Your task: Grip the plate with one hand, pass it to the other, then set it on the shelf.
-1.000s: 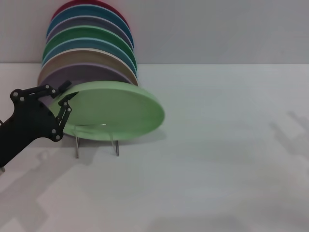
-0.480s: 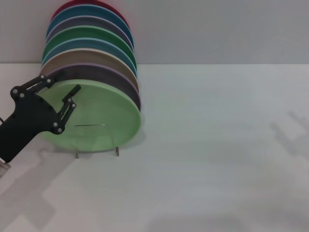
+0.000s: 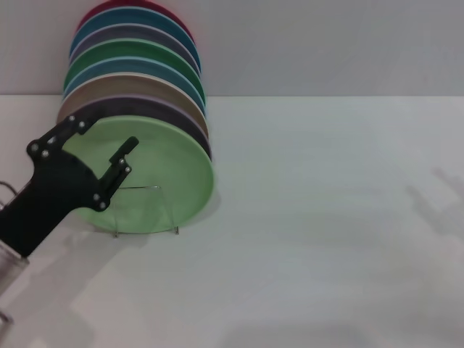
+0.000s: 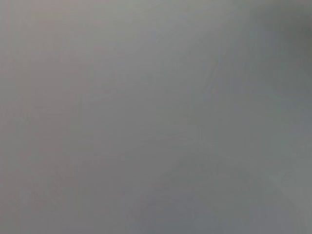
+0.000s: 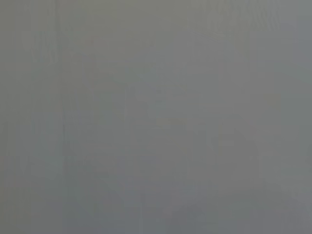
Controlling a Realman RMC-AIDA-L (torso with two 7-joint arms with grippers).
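The light mint-green plate (image 3: 170, 170) stands almost upright in the thin metal wire stand (image 3: 148, 217), leaning back against a row of coloured plates. My left gripper (image 3: 107, 136) is open in front of the plate's left part, its fingers apart and holding nothing. The stand's wire front bracket shows against the plate's lower face. The right gripper is out of view. Both wrist views show only plain grey.
Several upright plates (image 3: 134, 80) stand in a row behind the mint one, among them purple, tan, teal, green, blue and red. The white table (image 3: 326, 217) stretches to the right and front of the stand. A grey wall rises behind.
The mint plate went from tilted, nearly flat above the stand, to upright in it. My left gripper let go and moved slightly right, away from the rim.
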